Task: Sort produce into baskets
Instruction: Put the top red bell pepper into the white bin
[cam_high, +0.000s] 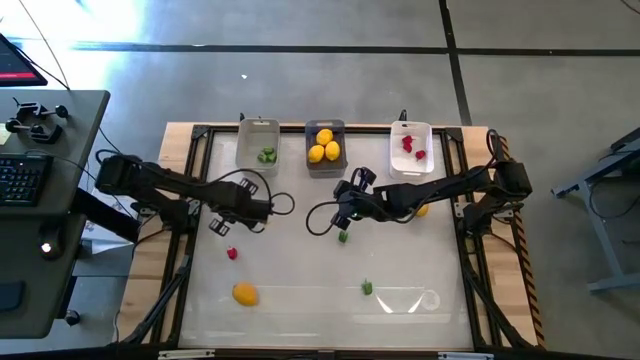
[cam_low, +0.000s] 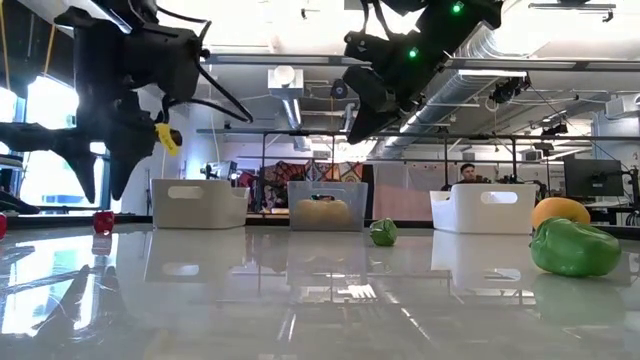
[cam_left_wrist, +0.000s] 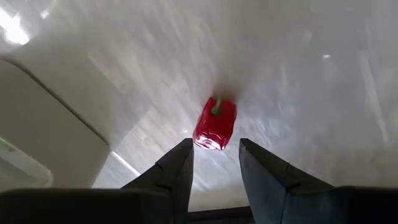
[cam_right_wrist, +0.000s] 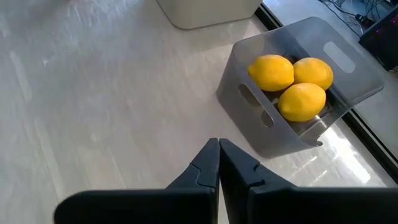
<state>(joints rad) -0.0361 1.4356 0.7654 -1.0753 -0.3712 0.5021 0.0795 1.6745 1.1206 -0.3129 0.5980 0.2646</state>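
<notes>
My left gripper (cam_high: 228, 228) hangs open above the table; a small red pepper lies on the table just beyond its fingertips, touching neither finger, and also shows in the high view (cam_high: 232, 253). My right gripper (cam_right_wrist: 219, 152) is shut and empty over the table's middle (cam_high: 343, 215), near a green bit (cam_high: 343, 237). At the far edge stand the clear basket (cam_high: 259, 142) with green bits, the dark grey basket (cam_high: 325, 146) with three lemons (cam_right_wrist: 292, 81), and the white basket (cam_high: 410, 150) with small red peppers.
An orange-yellow fruit (cam_high: 245, 293) lies near the left front. Another green bit (cam_high: 367, 288) lies near the front middle. An orange piece (cam_high: 422, 210) shows under my right arm. A desk with a keyboard (cam_high: 25, 180) stands left of the table.
</notes>
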